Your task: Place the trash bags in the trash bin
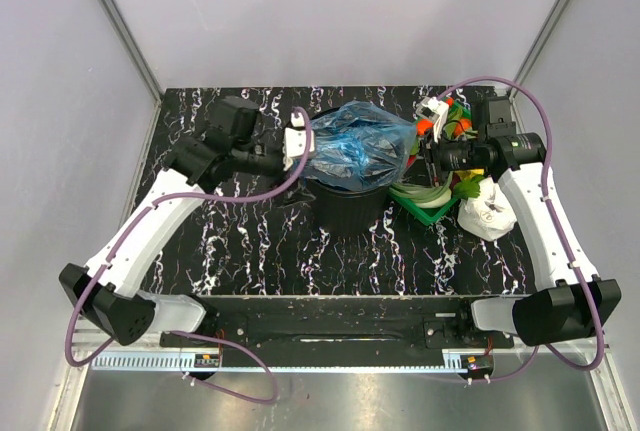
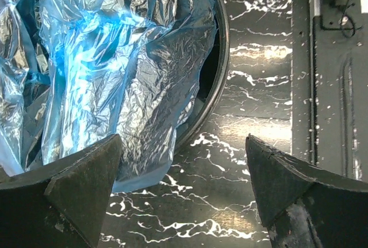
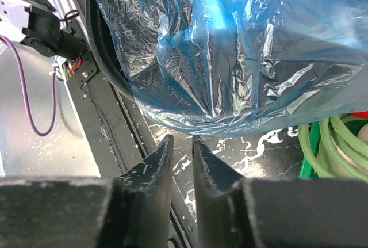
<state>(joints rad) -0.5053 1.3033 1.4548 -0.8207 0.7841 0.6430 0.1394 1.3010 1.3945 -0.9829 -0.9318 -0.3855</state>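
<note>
A translucent blue trash bag (image 1: 362, 146) billows out of the top of the black trash bin (image 1: 348, 213) at mid-table. My left gripper (image 1: 297, 141) hangs at the bag's left side, open wide. In the left wrist view the bag (image 2: 115, 58) droops over the bin's rim (image 2: 221, 75) beside my left finger, and nothing lies between the jaws (image 2: 184, 173). My right gripper (image 1: 420, 156) is at the bag's right side. In the right wrist view its fingers (image 3: 182, 138) stand a narrow gap apart, empty, just below the bag's hanging edge (image 3: 247, 46).
A green tray (image 1: 440, 206) of vegetables sits right of the bin, with a white wrinkly plastic lump (image 1: 487, 211) beside it. Green stalks (image 3: 330, 144) show at the right wrist view's edge. Grey walls close in the black marbled table (image 1: 250, 241).
</note>
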